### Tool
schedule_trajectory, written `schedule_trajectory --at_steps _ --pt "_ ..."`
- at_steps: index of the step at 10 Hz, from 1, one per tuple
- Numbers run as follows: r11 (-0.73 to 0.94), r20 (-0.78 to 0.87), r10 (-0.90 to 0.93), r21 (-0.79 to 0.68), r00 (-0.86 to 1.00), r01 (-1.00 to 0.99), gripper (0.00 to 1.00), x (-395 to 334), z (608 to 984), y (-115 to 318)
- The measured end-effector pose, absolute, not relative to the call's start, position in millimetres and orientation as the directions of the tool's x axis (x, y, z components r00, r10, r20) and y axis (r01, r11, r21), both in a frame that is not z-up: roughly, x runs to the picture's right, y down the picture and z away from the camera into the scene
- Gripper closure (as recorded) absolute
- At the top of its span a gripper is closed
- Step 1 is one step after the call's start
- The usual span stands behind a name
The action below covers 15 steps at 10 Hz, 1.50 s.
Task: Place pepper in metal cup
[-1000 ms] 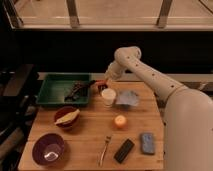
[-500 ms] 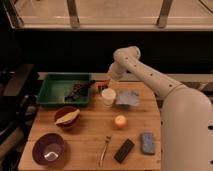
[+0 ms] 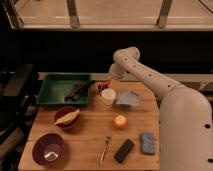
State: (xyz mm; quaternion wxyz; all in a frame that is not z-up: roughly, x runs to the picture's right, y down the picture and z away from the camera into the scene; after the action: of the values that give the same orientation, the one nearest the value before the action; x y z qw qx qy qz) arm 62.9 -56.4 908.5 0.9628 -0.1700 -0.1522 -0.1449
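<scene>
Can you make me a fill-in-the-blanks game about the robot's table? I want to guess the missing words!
1. The round purple bowl sits at the front ____ corner of the wooden table.
2. The white cylindrical cup stands right beside the ____ tray.
3. The silver fork lies next to a flat ____ rectangular object.
4. The gripper is just ____ the white cup.

Missing words: left; green; black; above

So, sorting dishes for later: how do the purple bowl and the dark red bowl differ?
The purple bowl looks larger and sits at the table's front left corner; the dark red bowl is smaller, nearer the green tray. The purple one looks empty, while the red one holds something pale. Both are round and upright. The gripper is above the white cup.
</scene>
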Motion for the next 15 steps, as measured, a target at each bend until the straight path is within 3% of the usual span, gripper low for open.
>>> schedule_trajectory --at_steps 6,13,14,15 --pt "0.882 0.349 -0.260 -0.294 0.900 0.369 0.98 56.6 918.7 -55.5" --pt "0.849 0.367 -0.293 -0.325 0.883 0.417 0.30 45.6 929.8 -42.9" --pt "0.846 0.366 -0.294 -0.329 0.883 0.418 0.22 45.6 930.6 -42.0" --pt "0.845 0.365 -0.295 -0.331 0.883 0.419 0.20 45.0 930.9 -42.3"
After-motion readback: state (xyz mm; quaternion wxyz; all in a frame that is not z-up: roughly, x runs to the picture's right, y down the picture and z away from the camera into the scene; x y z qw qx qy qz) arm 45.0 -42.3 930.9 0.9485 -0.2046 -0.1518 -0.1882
